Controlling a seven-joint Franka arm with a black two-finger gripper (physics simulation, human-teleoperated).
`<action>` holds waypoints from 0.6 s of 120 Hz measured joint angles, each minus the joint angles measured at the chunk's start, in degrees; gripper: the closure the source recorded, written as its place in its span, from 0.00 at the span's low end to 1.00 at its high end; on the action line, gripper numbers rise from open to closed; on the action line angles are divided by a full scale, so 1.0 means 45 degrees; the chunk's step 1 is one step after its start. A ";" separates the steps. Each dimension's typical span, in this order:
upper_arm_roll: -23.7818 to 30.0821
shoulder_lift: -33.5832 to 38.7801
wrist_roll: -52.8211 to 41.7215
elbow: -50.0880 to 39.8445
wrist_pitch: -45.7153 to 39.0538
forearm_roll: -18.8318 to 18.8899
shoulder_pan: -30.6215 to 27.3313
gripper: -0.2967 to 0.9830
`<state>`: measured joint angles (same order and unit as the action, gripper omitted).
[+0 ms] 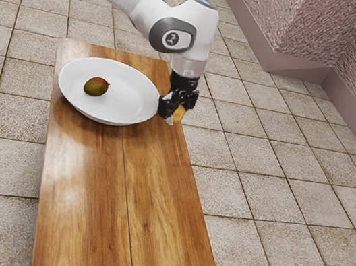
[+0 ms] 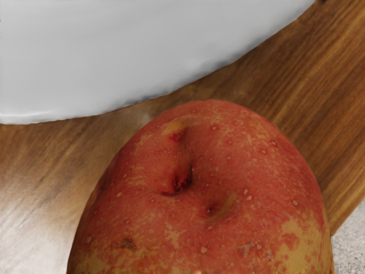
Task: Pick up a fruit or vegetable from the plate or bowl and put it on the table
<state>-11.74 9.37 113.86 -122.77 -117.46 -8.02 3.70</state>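
Taking up most of my exterior view is the tiled floor [image 1: 281, 212], pale and speckled, with a rough pinkish wall [image 1: 319, 27] rising from it in the upper corner at the exterior view's right. The wooden bench [image 1: 86, 193] stands on those tiles, glossy, with a dark seam running along its top. I have the white arm [image 1: 134, 6] reaching in from the exterior view's upper left, over the far end of the bench, its last part pointing down.

Under it sits the plate [image 1: 126, 97], white, wide and shallow. My black claw [image 1: 177, 110] is just beside the rim, at the bench's edge on the exterior view's right, its two fingers clamped on the potato. The mango [image 1: 94, 87], dark green with a reddish end, lies inside the plate, on the side away from the claw.

The potato [image 2: 205, 188] is outside the plate, near its rim, red with yellow patches and small pits. I can't tell whether its underside touches the wood.
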 joint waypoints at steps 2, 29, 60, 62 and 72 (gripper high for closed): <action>0.0055 -0.0077 0.0013 0.0055 -0.0009 -0.0007 0.0106 0.64; 0.1452 -0.0654 0.0533 0.0729 -0.0082 -0.0110 0.0982 0.64; 0.2307 -0.0647 0.1390 0.0774 -0.0122 -0.0542 0.1178 0.64; 0.2315 -0.0651 0.1434 0.0774 -0.0123 -0.0555 0.1178 0.64; 0.2465 -0.0635 0.1644 0.0773 -0.0141 -0.0587 0.1189 0.47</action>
<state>-0.65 6.51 121.26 -119.29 -118.09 -10.66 9.05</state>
